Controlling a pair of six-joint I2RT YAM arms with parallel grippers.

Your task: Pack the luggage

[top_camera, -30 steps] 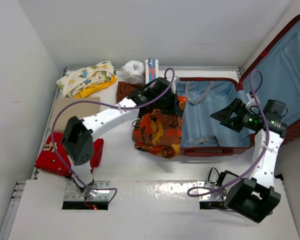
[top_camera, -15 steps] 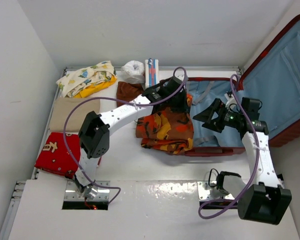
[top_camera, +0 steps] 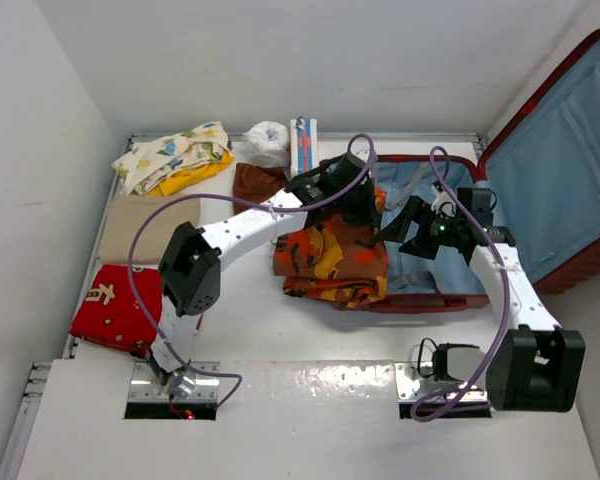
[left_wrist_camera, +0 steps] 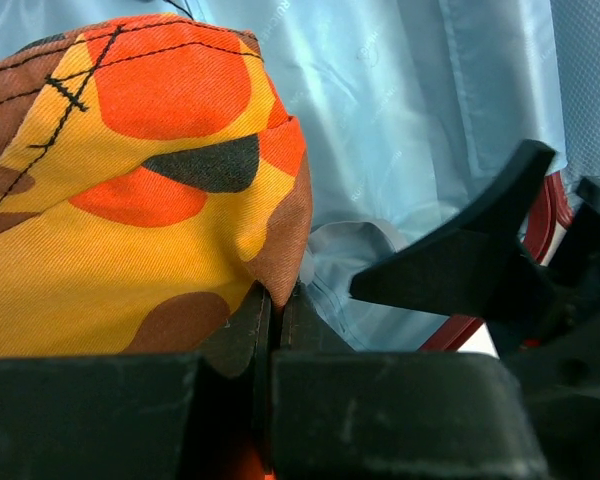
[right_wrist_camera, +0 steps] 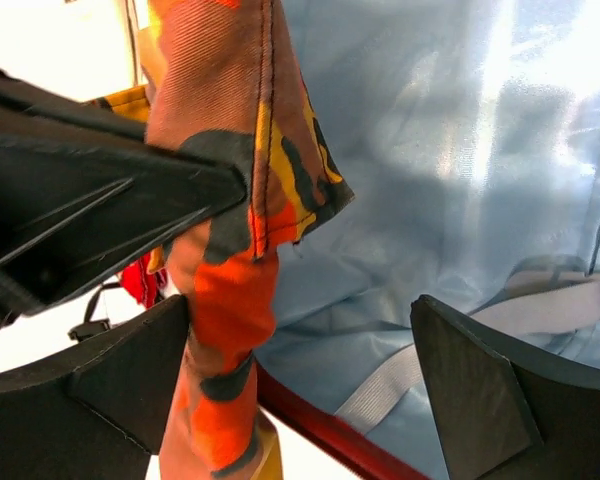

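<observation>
Top external view: the left tool is clamped shut on the edge of an orange camouflage cloth, right at the left rim of the luggage. The luggage lies open on the counter, its base under both tools and its lid standing up beyond the right tool. The cloth trails back from the left tool over that rim, part on the counter and part over the blue lining. The right tool faces the left tool from just beside it, jaws spread wide and gripping nothing. In the left wrist view the left tool's fingers meet on a fold of the cloth, with the right tool's black fingers close on their right. In the right wrist view a hanging strip of the cloth sits between the spread fingers, against the left-hand one. A folded red cloth lies well behind the left tool, near its arm's base.
</observation>
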